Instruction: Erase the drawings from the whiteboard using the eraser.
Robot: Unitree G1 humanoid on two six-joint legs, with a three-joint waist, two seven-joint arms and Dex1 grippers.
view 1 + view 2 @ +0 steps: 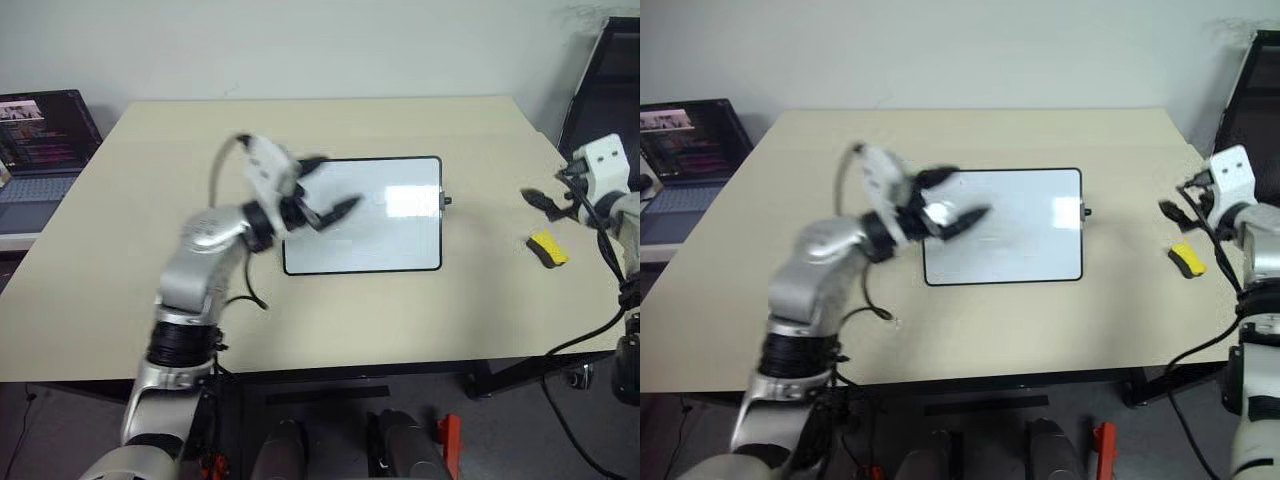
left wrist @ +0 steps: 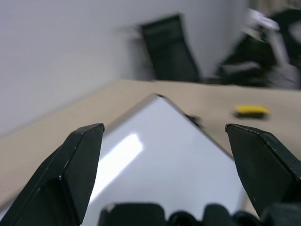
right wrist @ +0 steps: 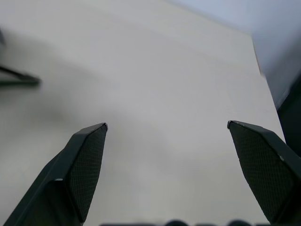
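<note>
A pale beige worktop fills the middle of the room, with a plain light wall just behind it. An open laptop with a lit screen sits beside the worktop's left edge. A large flat black panel stands past its right far corner. Grey floor shows below its near edge.

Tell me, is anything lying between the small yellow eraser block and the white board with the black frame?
Nothing visible does. The small yellow eraser block lies on bare beige tabletop, apart from the glossy white board with the black frame. The open right gripper hovers beside the eraser, not between them.
</note>
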